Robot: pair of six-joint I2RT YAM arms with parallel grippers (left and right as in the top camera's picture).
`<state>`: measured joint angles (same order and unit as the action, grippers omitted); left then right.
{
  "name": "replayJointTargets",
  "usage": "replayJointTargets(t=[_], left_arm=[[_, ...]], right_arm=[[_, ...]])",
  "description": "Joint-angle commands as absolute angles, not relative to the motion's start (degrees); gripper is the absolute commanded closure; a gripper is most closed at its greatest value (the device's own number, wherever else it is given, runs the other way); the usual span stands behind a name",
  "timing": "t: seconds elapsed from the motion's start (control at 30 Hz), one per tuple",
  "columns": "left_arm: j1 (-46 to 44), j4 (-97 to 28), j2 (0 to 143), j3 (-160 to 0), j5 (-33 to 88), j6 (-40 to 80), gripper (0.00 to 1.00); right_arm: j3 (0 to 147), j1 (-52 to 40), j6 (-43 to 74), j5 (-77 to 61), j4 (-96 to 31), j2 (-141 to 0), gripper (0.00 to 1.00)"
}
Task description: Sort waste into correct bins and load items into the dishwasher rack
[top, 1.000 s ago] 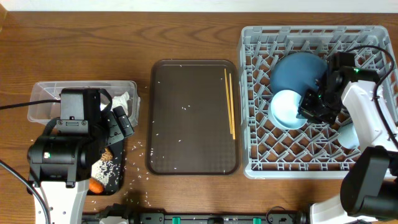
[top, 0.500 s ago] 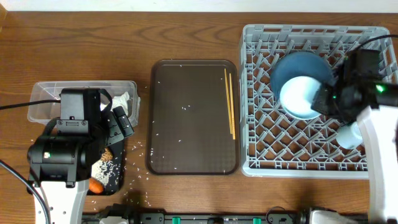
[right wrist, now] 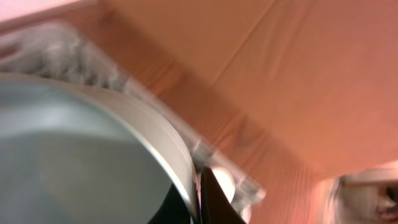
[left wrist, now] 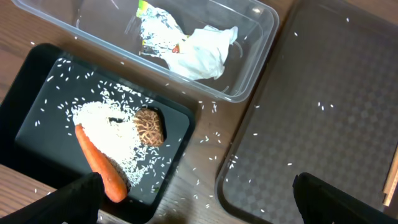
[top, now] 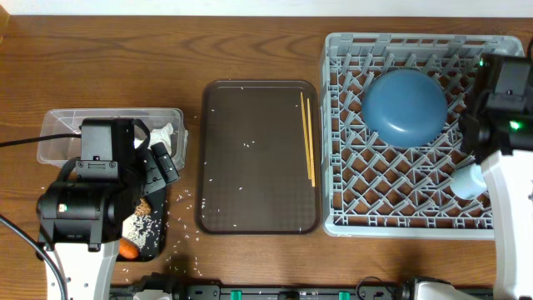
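The light blue bowl (right wrist: 74, 162) hangs tipped beside the dishwasher rack (top: 400, 218), its thin rim pinched in my right fingers (right wrist: 210, 200). So slight a hold could slip and drop it on the table. My left fingers (left wrist: 336, 199) are spread.

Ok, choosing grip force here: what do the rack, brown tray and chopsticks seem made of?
Rack: moulded grey plastic, matte, a uniform peg lattice. Brown tray: probably plastic, with a fine textured, low-sheen surface. Chopsticks: pale wood or bamboo, thin and unglossy; I cannot tell which.
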<state>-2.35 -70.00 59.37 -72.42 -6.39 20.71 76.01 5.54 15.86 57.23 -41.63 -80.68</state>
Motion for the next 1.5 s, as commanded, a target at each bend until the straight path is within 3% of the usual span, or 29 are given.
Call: replayJointTargets(t=[0.0,0.2,0.53,0.97,1.3,1.47], left_arm=[[-2.2,-70.1,59.5,-73.0,-7.1,20.0,0.02],[-2.2,-70.1,59.5,-73.0,-7.1,20.0,0.02],[-2.2,-70.1,59.5,-73.0,-7.1,20.0,0.02],[-2.2,-70.1,59.5,-73.0,-7.1,20.0,0.02],[-2.2,-70.1,59.5,-73.0,-7.1,20.0,0.02],[-2.2,-70.1,59.5,-73.0,-7.1,20.0,0.02]], right_arm=[[76.6,5.4,-1.1,73.4,-33.3,-85.3,0.99],[76.6,5.9,-17.8,82.4,-17.5,-93.0,0.99],[76.6,7.9,-24.7,84.0,-8.4,-105.0,0.99],[76.6,11.1,-61.6,75.9,22.1,-116.7,0.99],[76.6,10.1,-63.1,73.2,22.2,-117.9,0.99],[76.6,8.1,-63.1,73.0,21.6,-117.9,0.92]])
